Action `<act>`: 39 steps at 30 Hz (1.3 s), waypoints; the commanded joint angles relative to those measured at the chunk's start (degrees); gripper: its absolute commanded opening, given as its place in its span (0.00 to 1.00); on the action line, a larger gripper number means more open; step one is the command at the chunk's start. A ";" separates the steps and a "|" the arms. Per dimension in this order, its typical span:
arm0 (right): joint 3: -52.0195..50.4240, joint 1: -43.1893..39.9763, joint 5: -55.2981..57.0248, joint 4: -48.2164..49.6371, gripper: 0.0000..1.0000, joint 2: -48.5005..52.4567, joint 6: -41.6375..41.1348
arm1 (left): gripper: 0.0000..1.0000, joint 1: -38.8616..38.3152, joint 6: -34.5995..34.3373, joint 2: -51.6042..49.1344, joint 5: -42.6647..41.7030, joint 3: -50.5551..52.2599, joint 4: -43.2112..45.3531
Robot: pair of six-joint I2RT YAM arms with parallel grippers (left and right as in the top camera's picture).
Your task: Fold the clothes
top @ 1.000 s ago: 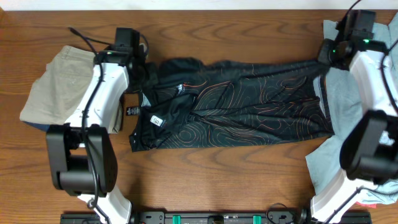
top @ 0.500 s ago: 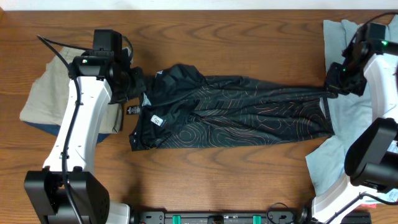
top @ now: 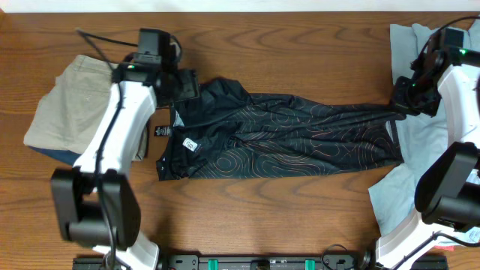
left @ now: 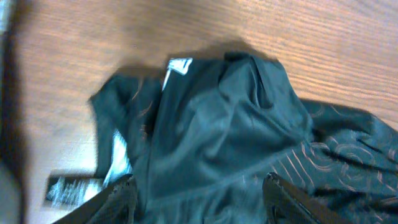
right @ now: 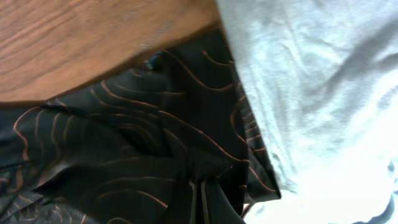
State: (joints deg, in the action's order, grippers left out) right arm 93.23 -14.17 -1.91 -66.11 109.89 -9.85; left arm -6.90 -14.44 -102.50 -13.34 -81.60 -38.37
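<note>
Left gripper (left: 202,190) released the jersey (top: 285,139); jaws wide.
Right gripper (right: 200,194) pinches the opposite hem; jersey lies lengthwise between them, collar end nearest left.

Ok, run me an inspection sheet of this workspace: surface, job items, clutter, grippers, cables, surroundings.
Surface: brown wood-grain table.
Job's things: black jersey with thin orange contour lines, stretched lengthwise between the arms, left end bunched, not folded.
Clutter: folded khaki shorts at left; pale grey-blue cloth at right, meeting the jersey's end; small black tag beside the jersey.
Grippers: left gripper open over the bunched end; right gripper shut on the jersey's right end.
Cables: black cable looping off the left arm's wrist.
Surroundings: black rail along the front edge.
</note>
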 commanded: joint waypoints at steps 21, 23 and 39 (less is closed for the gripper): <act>-0.02 1.11 -0.02 1.53 0.03 -0.15 -0.20 | 0.19 -3.28 6.51 -17.57 0.33 0.85 17.25; -0.02 1.11 0.00 1.60 0.03 -0.15 -0.20 | 0.06 -3.21 6.49 -16.96 0.33 0.81 16.96; -0.02 1.07 0.63 0.92 0.02 -0.15 -0.17 | 0.06 5.07 5.25 4.26 1.36 0.74 4.68</act>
State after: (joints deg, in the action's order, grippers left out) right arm 93.21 -13.45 -1.87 -65.04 109.89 -9.85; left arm -3.42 -8.73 -100.64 -13.10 -80.99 -30.94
